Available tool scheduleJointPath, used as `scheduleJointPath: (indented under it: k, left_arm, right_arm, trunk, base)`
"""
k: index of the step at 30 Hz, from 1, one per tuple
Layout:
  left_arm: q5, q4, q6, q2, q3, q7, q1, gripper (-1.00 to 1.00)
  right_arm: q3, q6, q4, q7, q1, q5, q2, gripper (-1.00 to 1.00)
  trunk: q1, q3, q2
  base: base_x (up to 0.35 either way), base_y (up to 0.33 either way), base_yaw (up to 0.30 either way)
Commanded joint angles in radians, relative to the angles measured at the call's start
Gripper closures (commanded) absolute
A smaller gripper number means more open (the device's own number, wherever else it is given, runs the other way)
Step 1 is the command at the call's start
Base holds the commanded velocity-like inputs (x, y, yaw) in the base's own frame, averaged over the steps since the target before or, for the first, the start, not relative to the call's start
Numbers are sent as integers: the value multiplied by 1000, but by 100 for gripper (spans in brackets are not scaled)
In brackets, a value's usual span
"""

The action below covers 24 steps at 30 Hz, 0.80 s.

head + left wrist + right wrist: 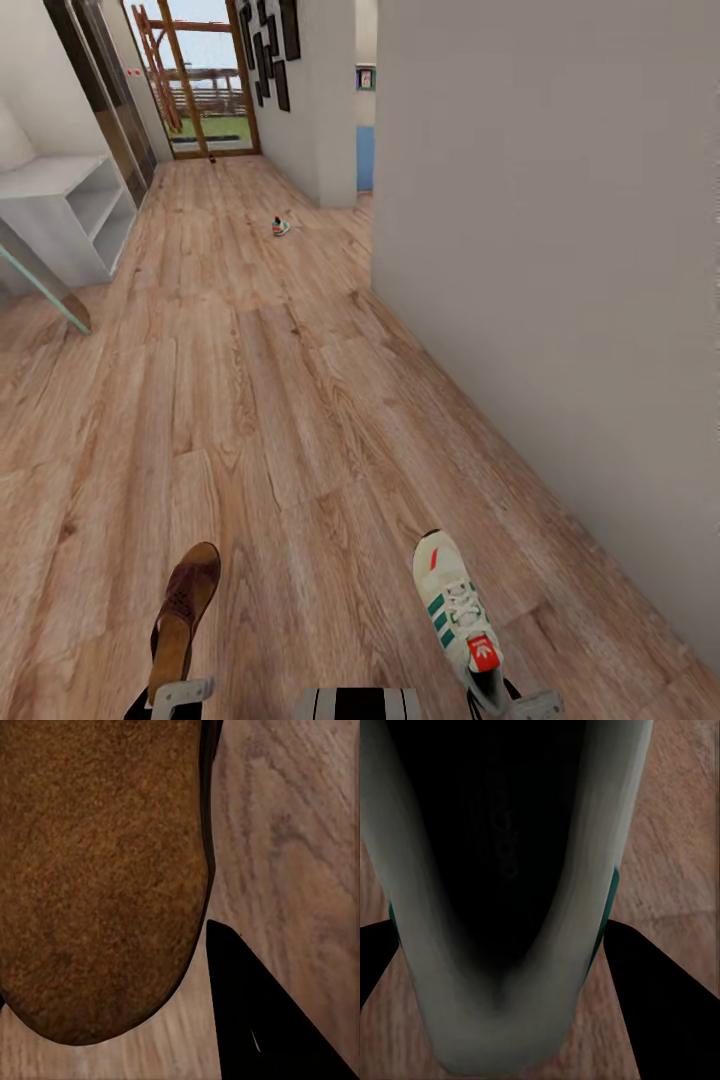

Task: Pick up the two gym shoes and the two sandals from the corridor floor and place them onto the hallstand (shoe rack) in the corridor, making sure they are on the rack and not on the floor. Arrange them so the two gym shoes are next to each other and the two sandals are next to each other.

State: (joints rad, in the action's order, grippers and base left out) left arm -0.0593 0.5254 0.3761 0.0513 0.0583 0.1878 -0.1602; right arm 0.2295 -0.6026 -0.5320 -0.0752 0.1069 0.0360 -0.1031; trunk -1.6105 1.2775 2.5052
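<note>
My left jaws [180, 692], bottom left of the head frame, are clenched on a dark reddish-brown leather sandal w/ tan footbed [183, 615]; it sticks up and away from me, toe toward frame centre, off the floor. In the left wrist view its tan suede-like sole [101, 877] covers most of the frame, one black finger [262, 1020] beside it, wood planks behind.

My right jaws [515, 700], bottom right of the head frame, grasp a white lace-up gym shoe w/ green side stripes and red tongue label [458, 615] by the heel end, toe pointing up-frame, also off the floor. In the right wrist view the shoe's dark opening w/ pale rim [502, 892] sits between black fingers [660, 1005] at both lower corners, a bit of green at its sides.

2nd gym shoe [281, 227], small, red-green heel visible, lies on the warm brown wood-plank corridor floor [270, 400] in the upper-centre of the head frame, well apart from me.

Pale-grey open-shelf unit [75, 205] at upper left; what I can see of its shelves looks bare. Can't tell if it's the rack. Plain grey wall [560, 250] fills the right side. Corridor runs up-frame to a wood-framed glass door [205, 85] at top, dark picture frames [275, 50] on the wall next to it.
</note>
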Motion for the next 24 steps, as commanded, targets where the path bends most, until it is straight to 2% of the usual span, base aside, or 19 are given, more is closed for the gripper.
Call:
scheduleJointPath:
  k: [1, 9, 13, 24]
  left_arm:
    - [-9, -1, 1, 0, 2, 4, 0, 100]
    - [-10, 0, 32, 2, 42, 3, 1, 100]
    - [-10, -1, 42, 1, 49, 3, 1, 100]
    - [-10, -1, 48, -1, 53, 2, 1, 100]
  right_arm:
    - [5, -2, 5, -7, 1, 3, 0, 100]
    - [5, -3, 25, -7, 1, 2, -1, 100]
    - [1, -3, 25, -7, 1, 1, -2, 100]
    - [-55, -3, 17, -6, 1, 2, -1, 100]
  trunk:
    - [1, -5, 0]
    - [4, -48, -2]
    - [6, -70, -3]
    - [14, -129, -12]
  base:
    - [0, 0, 0]
    - [0, 0, 0]
    - [0, 0, 0]
    - [0, 0, 0]
